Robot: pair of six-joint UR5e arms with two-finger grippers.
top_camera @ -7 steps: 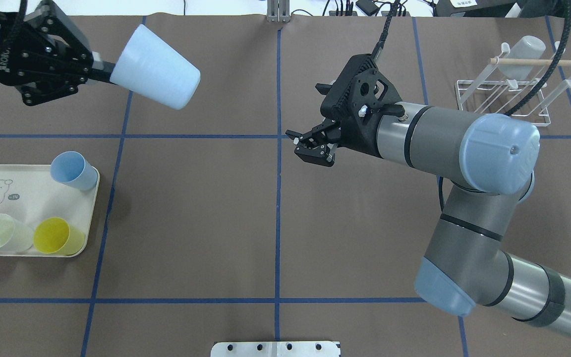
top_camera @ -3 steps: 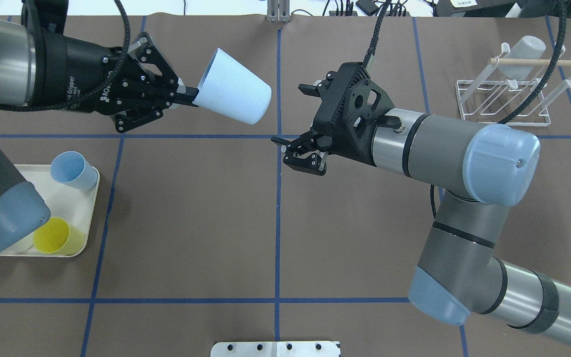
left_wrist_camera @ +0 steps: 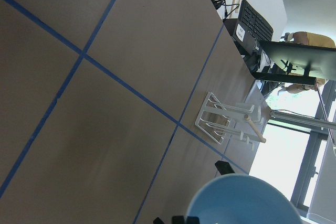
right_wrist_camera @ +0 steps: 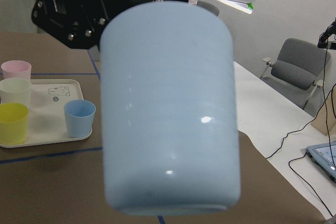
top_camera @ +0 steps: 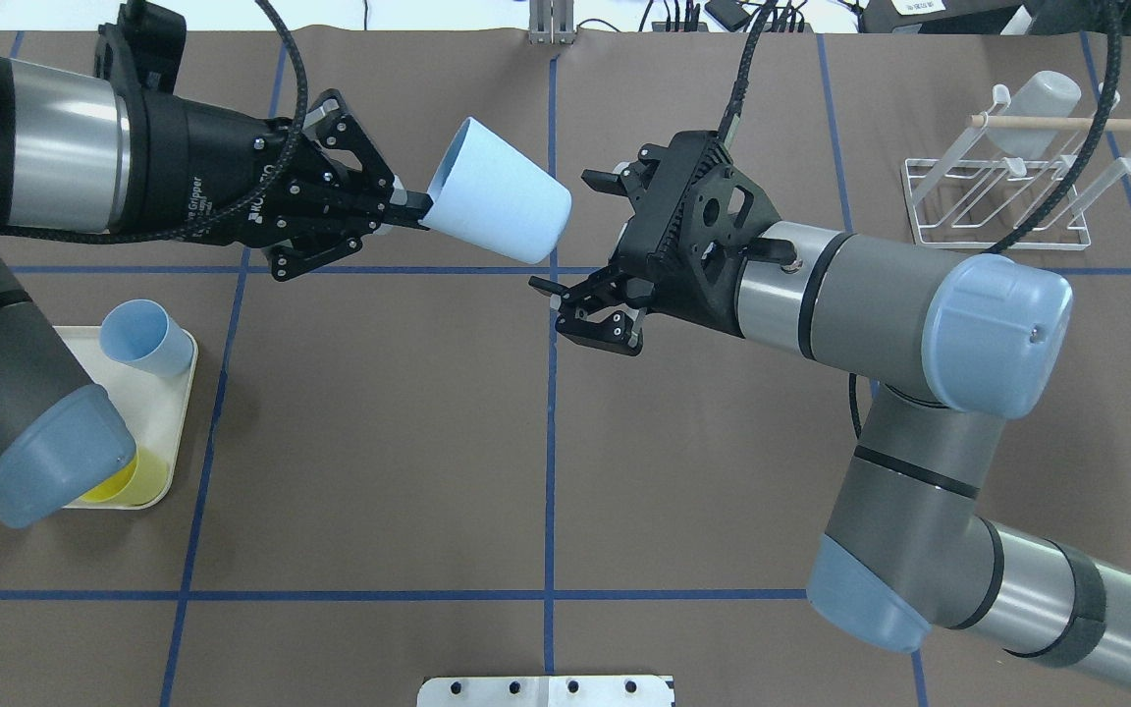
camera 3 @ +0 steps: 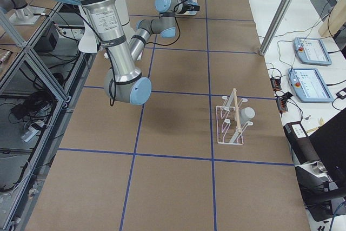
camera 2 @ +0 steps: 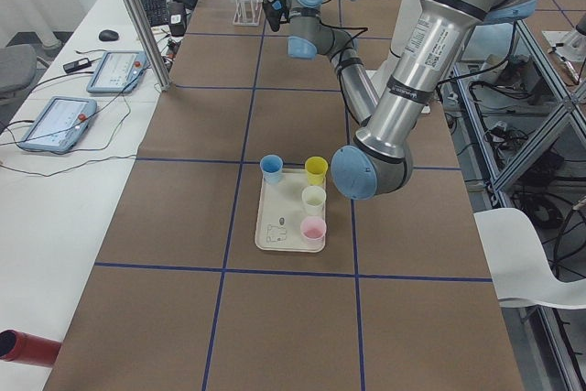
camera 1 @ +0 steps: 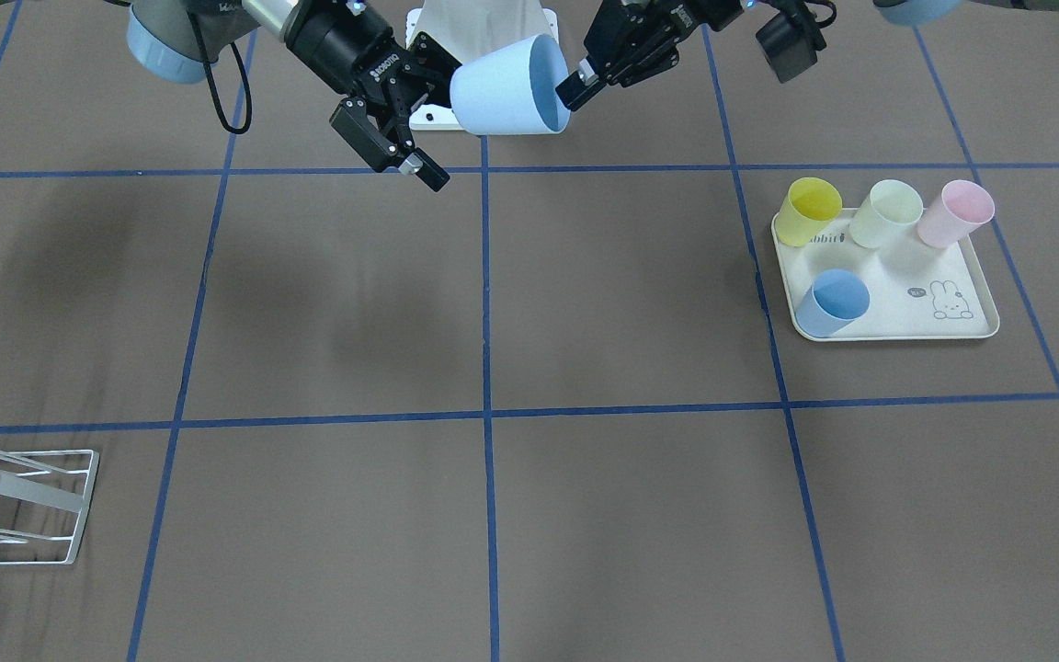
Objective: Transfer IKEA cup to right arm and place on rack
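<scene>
A pale blue cup [top_camera: 497,206] hangs in the air on its side, base towards the right arm. My left gripper [top_camera: 418,208] is shut on its rim, also seen in the front view [camera 1: 575,92]. My right gripper [top_camera: 565,236] is open, its fingers spread just at the cup's base and not closed on it. The cup [right_wrist_camera: 170,108] fills the right wrist view, and its rim [left_wrist_camera: 241,200] shows in the left wrist view. The white wire rack [top_camera: 997,196] with a wooden dowel stands at the far right and bears one clear cup [top_camera: 1042,108].
A cream rabbit-printed tray [camera 1: 897,294] holds a blue cup [camera 1: 831,302], a yellow cup [camera 1: 810,210], a pale green cup [camera 1: 893,211] and a pink cup [camera 1: 952,211]. Blue tape lines cross the brown table. The left arm's elbow [top_camera: 45,471] overhangs the tray.
My left arm has carried the pale blue cup rightwards to the table's centre line. My right gripper has shifted a little left towards it and stays open.
</scene>
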